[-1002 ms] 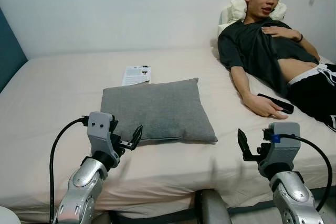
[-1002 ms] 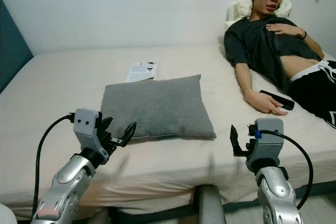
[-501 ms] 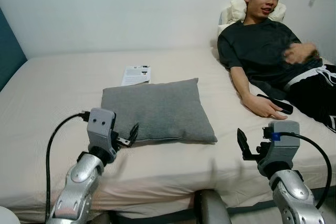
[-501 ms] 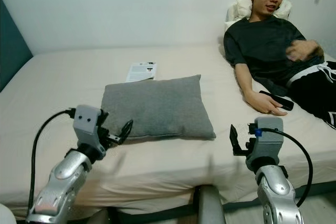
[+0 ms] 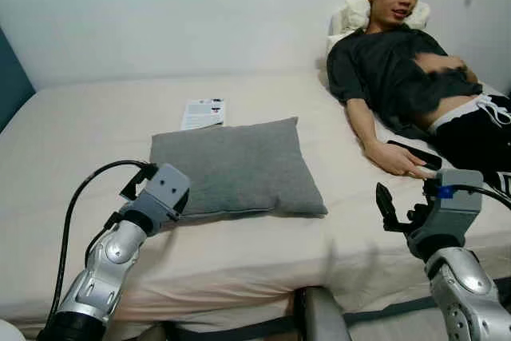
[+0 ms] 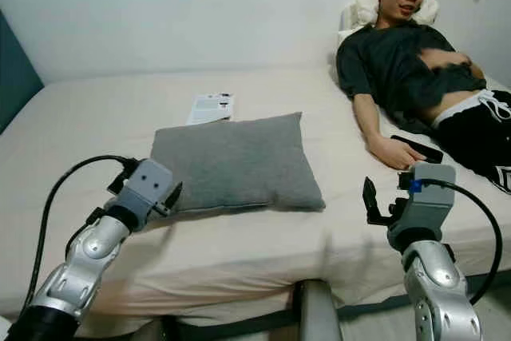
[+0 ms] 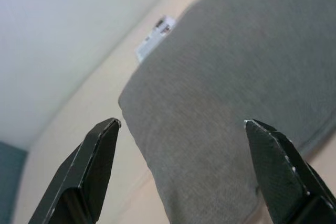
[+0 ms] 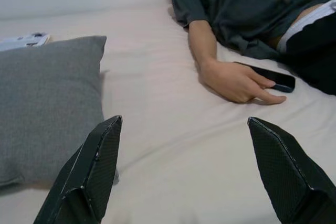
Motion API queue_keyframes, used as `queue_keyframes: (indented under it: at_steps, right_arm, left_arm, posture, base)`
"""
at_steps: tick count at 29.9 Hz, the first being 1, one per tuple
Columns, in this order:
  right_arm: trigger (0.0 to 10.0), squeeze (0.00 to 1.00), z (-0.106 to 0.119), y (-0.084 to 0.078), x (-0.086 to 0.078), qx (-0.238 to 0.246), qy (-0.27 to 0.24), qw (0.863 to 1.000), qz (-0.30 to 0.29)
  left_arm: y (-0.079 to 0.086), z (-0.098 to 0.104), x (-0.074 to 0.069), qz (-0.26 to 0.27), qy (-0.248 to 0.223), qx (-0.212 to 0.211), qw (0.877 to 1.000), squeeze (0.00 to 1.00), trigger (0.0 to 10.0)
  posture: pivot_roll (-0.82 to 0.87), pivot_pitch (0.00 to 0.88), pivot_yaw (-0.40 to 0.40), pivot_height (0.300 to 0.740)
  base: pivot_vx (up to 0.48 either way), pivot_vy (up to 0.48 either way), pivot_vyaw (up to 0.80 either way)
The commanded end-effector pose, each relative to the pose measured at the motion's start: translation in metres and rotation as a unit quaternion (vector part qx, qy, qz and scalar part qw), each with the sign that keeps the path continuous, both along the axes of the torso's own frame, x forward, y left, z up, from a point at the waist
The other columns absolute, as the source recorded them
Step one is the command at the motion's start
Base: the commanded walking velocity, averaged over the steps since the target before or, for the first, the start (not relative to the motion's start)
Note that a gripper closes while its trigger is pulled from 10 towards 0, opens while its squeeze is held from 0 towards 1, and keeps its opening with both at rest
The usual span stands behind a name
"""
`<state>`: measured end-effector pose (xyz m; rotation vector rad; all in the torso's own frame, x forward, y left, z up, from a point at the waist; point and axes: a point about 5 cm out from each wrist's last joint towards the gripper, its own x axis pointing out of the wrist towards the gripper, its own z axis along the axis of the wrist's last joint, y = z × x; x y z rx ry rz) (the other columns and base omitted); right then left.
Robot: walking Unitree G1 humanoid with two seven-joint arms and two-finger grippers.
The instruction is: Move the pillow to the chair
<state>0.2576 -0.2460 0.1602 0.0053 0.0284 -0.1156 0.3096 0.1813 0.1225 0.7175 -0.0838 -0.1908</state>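
Grey pillow [image 5: 233, 165] lying flat on the bed [image 5: 80, 133], in the middle of the mattress and close to its front edge, long axis running side to side along that edge. Just beyond the far left corner of the pillow, a white leaflet [image 5: 204, 113]. Toward the right side of the bed, a person [image 5: 399, 69] reclining against a cream pillow [image 5: 347, 15] at the wall, one hand resting on the sheet beside a black phone [image 5: 415, 155].

Left gripper [image 7: 181, 169] right at the pillow's front left corner, fingers spread wide, one fingertip [image 7: 107, 129] over the bare sheet off the pillow's left side and the other out over the grey cloth, so that the corner sits in the gap; touching or just short of it, cannot tell. Pillow lying ahead and slightly to the right of this gripper.

Right gripper [image 8: 186, 166] hanging over the front edge of the bed, fingers also spread, well apart from the pillow; pillow's right side off to its left, the person's hand and phone ahead of it.

Left arm clearly the nearer. Likely next: a short push forward and a pinch on that front left corner. No chair to be seen here.
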Motion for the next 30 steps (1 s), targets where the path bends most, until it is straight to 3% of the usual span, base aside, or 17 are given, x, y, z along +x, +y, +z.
queue_keyframes:
  at_steps: [1, 2, 5, 8, 13, 17, 20, 23, 28, 29, 30]
  right_arm:
    - [10.0, 0.00, 0.006, 0.007, 0.002, 0.021, 0.000, 1.000, 0.002]
    - [10.0, 0.00, 0.011, 0.014, 0.004, 0.030, -0.003, 1.000, 0.004]
    - [10.0, 0.00, 0.013, 0.019, 0.006, 0.037, -0.003, 0.999, 0.007]
    - [10.0, 0.00, 0.021, 0.031, 0.005, 0.038, -0.005, 0.999, 0.013]
    - [10.0, 0.00, 0.024, 0.030, 0.000, 0.039, -0.002, 0.999, 0.005]
    - [10.0, 0.00, 0.024, 0.028, 0.000, 0.041, 0.002, 0.999, -0.003]
    - [10.0, 0.00, 0.032, 0.029, 0.003, 0.042, -0.002, 0.999, -0.009]
    - [10.0, 0.00, 0.036, 0.031, 0.004, 0.042, -0.003, 0.999, -0.011]
    - [10.0, 0.00, 0.039, 0.030, 0.005, 0.040, -0.006, 0.999, -0.013]
    - [10.0, 0.00, 0.043, 0.030, 0.004, 0.041, -0.009, 0.999, -0.018]
    - [10.0, 0.00, 0.043, 0.030, 0.004, 0.041, -0.009, 0.999, -0.018]
  left_arm:
    - [0.001, -0.006, 0.000, -0.004, -0.001, 0.056, 0.998, 0.00, 10.0]
    - [-0.001, -0.007, -0.002, -0.015, -0.006, 0.081, 0.997, 0.00, 10.0]
    - [-0.003, -0.007, -0.003, -0.024, -0.012, 0.095, 0.995, 0.00, 10.0]
    - [-0.009, -0.010, -0.011, -0.067, -0.020, 0.127, 0.990, 0.00, 10.0]
    - [-0.011, -0.021, -0.012, -0.077, -0.017, 0.157, 0.984, 0.00, 10.0]
    - [-0.010, -0.029, -0.010, -0.072, 0.007, 0.169, 0.983, 0.00, 10.0]
    - [-0.010, -0.051, -0.008, -0.058, 0.071, 0.184, 0.979, 0.00, 10.0]
    - [-0.009, -0.060, -0.008, -0.044, 0.090, 0.177, 0.979, 0.00, 10.0]
    - [-0.008, -0.064, -0.005, -0.026, 0.090, 0.173, 0.980, 0.00, 10.0]
    - [-0.004, -0.058, 0.004, 0.009, 0.066, 0.164, 0.984, 0.00, 10.0]
    - [-0.004, -0.058, 0.004, 0.009, 0.066, 0.164, 0.984, 0.00, 10.0]
  posture:
    - [-0.17, 0.112, 0.019, 0.376]
    - [-0.17, 0.136, 0.022, 0.376]
    - [-0.17, 0.136, 0.022, 0.376]
    - [-0.19, 0.201, 0.052, 0.376]
    - [-0.18, 0.228, 0.070, 0.376]
    - [-0.18, 0.234, 0.077, 0.376]
    - [-0.19, 0.244, 0.083, 0.376]
    - [-0.20, 0.246, 0.085, 0.376]
    - [-0.20, 0.247, 0.085, 0.376]
    - [-0.22, 0.257, 0.091, 0.376]
    - [-0.22, 0.257, 0.091, 0.376]
  base:
    - [0.000, 0.000, -0.70]
    - [0.000, 0.000, -0.75]
    - [0.000, 0.000, -0.75]
    - [0.000, 0.000, -0.39]
    - [0.000, 0.000, 0.00]
    - [0.000, 0.000, 0.00]
    - [0.000, 0.000, 0.00]
    - [0.000, 0.000, 0.00]
    - [0.000, 0.000, 0.00]
    - [0.000, 0.000, 0.00]
    - [0.000, 0.000, 0.00]
